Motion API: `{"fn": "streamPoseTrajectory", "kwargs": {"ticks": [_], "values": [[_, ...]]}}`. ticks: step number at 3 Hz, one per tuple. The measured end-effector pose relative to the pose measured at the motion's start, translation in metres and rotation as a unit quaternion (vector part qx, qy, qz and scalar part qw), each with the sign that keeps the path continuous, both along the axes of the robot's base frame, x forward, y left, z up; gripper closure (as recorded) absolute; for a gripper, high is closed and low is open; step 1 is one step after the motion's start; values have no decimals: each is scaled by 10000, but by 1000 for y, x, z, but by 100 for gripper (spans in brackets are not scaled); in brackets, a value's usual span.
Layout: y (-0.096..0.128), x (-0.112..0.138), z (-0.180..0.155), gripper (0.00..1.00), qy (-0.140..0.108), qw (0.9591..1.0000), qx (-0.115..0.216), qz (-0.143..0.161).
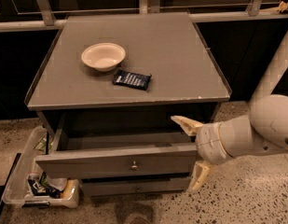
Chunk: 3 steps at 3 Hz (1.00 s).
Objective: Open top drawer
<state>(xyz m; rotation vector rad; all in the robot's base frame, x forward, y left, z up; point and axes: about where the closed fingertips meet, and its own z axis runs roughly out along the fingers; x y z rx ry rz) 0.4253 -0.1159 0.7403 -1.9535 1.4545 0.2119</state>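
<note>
The top drawer (87, 163) is a wide matte-grey drawer with a small round metal knob (133, 164) at centre. It stands pulled out from the grey cabinet, its inside dark. My gripper (190, 154) is at the drawer's right end, open. One cream finger (183, 123) reaches over the drawer's right back corner, the other finger (198, 175) points down beside the front panel's right edge. It holds nothing. A shallower drawer front (134, 186) shows below, shut.
On the cabinet top (181, 55) sit a cream bowl (103, 56) and a dark snack packet (131, 79). A clear plastic bin (17, 185) with clutter stands on the speckled floor at the left. A white pole (274, 64) rises at right.
</note>
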Motion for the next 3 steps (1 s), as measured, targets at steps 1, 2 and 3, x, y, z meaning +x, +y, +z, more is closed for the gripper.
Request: {"fn": "streamPoseTrajectory", "kwargs": {"ticks": [1, 2, 3], "values": [[-14, 34, -26, 0, 26, 10000, -4, -60], [-29, 59, -64, 0, 289, 9995, -16, -148], [-29, 59, -64, 0, 288, 9995, -16, -147]]}}
